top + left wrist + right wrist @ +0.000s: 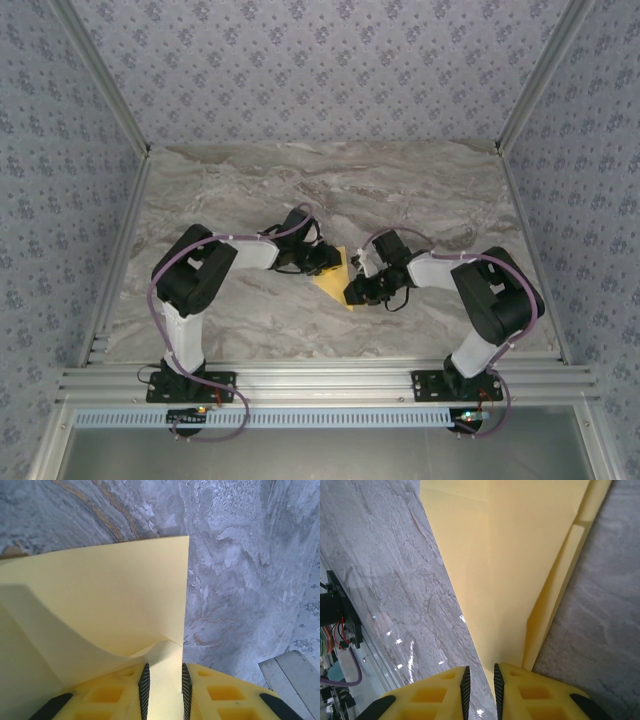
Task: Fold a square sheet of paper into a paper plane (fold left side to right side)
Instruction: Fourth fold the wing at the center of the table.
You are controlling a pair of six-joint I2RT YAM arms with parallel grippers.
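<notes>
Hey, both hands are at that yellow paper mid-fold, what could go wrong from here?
1. Both the left hand and right hand are at the same thin yellow paper; gripping it and pulling apart could tear it or slip it free.
2. In the left wrist view a flap bows up uncreased, so pressing now might set a crooked fold.
3. In the right wrist view the layered edges sit offset, which may leave the result lopsided.

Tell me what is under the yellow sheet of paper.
The grey marble table shows round the square sheet of paper. In the left wrist view a raised flap uncovers another layer of the same paper. The table directly beneath is covered.
</notes>
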